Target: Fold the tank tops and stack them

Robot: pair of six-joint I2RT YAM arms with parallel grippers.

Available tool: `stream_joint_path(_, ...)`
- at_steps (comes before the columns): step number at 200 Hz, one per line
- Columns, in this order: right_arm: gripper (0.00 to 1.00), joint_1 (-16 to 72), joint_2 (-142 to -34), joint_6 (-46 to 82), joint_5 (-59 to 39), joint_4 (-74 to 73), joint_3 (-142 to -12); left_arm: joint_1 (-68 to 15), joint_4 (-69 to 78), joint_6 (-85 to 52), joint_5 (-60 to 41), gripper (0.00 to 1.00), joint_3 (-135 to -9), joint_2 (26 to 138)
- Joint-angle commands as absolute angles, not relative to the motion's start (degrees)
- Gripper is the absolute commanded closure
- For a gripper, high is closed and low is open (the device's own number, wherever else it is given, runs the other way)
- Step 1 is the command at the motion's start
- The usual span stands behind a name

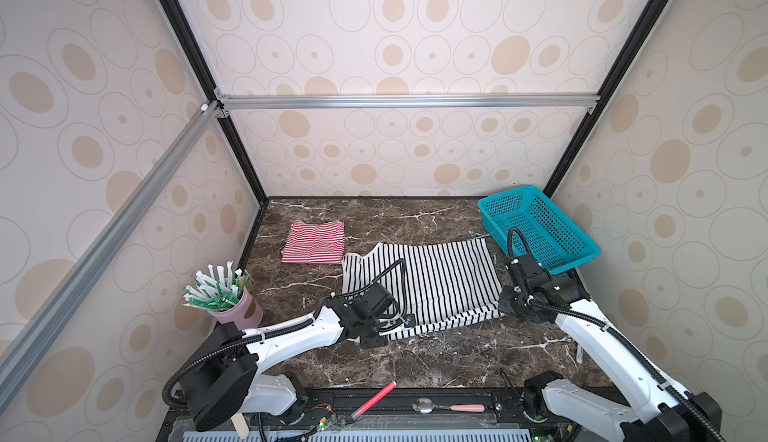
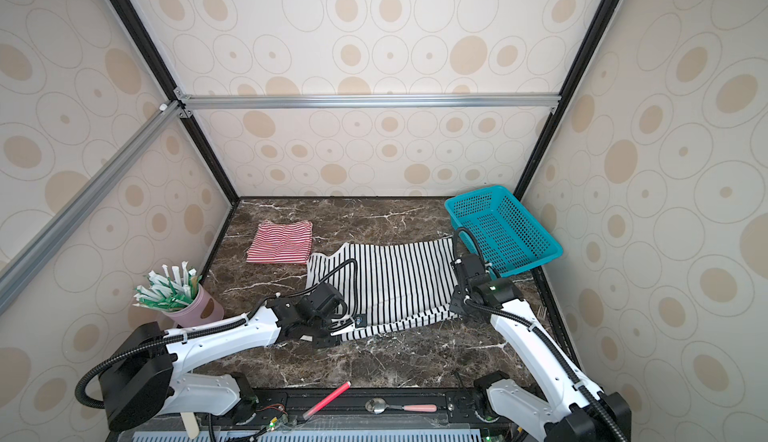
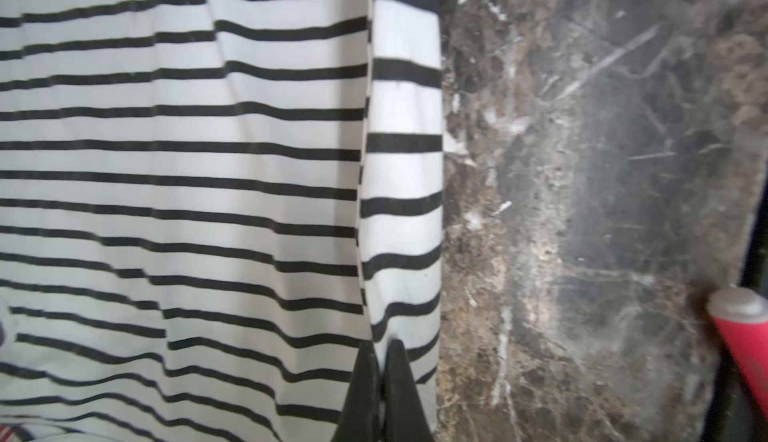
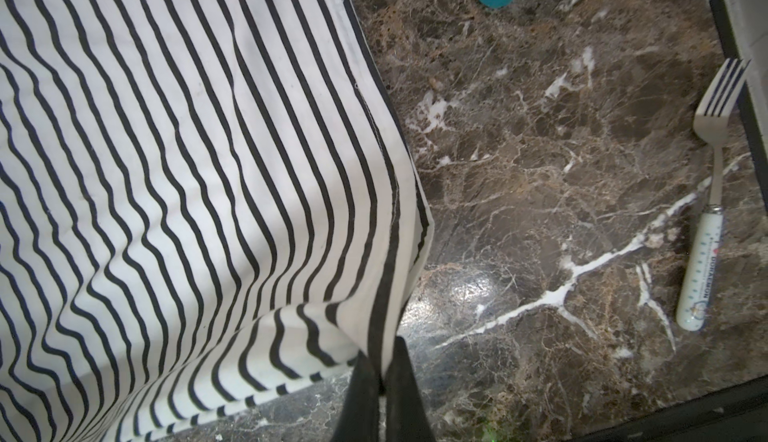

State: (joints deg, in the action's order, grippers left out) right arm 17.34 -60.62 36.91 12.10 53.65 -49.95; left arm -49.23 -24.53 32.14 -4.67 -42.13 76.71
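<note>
On tabletop [image 1: 449, 361], black-and-white tank top [image 1: 440, 273] lay spread across middle, stripes running front to back. Near its front left corner, left gripper [image 3: 380, 350] was clamped on front hem. At front right corner, right gripper [image 4: 382, 357] was clamped on cloth, corner pinched up. Further back left, red-and-white tank top [image 1: 314, 241] lay folded, just beside it. Teal basket [image 1: 540, 228] stood back right.

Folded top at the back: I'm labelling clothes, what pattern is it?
The folded top has thin red-and-white stripes, clearest in both top views.
</note>
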Motion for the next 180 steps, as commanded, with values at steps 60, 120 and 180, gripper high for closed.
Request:
stream_joint_path(60, 1.0, 10.8, -71.7, 30.5, 12.0, 47.7, -56.7, -42.9, -20.5, 35.1, 2.9, 1.0, -55.0, 87.9)
stream_joint_path(120, 1.0, 8.1, -80.4, 28.6, 11.5, 44.5, -61.0, -39.3, -19.2, 35.1, 3.4, 1.0, -60.4, 95.6)
stream_joint_path(180, 1.0, 7.1, -87.8, 28.2, 12.0, 42.6, -63.3, -38.6, -17.4, 35.2, 3.8, 1.0, -60.7, 98.5)
